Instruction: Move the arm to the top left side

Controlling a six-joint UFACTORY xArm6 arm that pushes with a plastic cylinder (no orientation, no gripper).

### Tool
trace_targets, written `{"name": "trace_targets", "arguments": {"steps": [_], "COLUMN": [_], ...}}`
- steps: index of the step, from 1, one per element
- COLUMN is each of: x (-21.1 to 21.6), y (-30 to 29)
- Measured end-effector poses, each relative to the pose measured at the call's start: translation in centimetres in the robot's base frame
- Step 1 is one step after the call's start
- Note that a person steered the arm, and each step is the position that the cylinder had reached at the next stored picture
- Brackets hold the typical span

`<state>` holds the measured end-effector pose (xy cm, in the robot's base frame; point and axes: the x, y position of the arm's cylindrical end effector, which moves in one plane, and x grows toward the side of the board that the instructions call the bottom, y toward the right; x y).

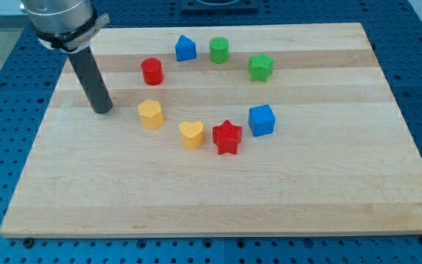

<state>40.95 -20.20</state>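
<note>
The arm carries no claw at all, so nothing can open, close or hold; it ends in a straight dark rod, and my tip (103, 110) rests on the worktop (218, 198) near the view's left edge, touching no block. Closest to the tip, just toward the view's right, is a yellow block (151, 114) of rounded, many-sided shape, with a clear gap between them. Up and to the right of the tip stands the red cylinder (152, 71). Farther right and lower lie the yellow heart (192, 135) and, beside it, the red star (227, 136), then the blue cube (261, 119). Well away toward the view's top right are a blue house-shaped block (186, 48), the green cylinder (219, 50) and the green star (261, 67). The task's target is the top left part of the worktop, which lies up from the tip and slightly left. The tip already seems to be in the left part, so the travel looks mostly done. The next move probably calls for a short slide toward the view's top, and no block stands on that path.
</note>
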Motion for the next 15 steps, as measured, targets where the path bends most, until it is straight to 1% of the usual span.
{"name": "trace_targets", "arguments": {"steps": [3,6,10,11,12,13,15], "x": [-0.2,-2.5,-3.8,-4.7,-5.9,-11.4,-12.4], "y": [-0.6,-1.6,-6.8,-8.0,-7.3,-5.4,-4.7]}}
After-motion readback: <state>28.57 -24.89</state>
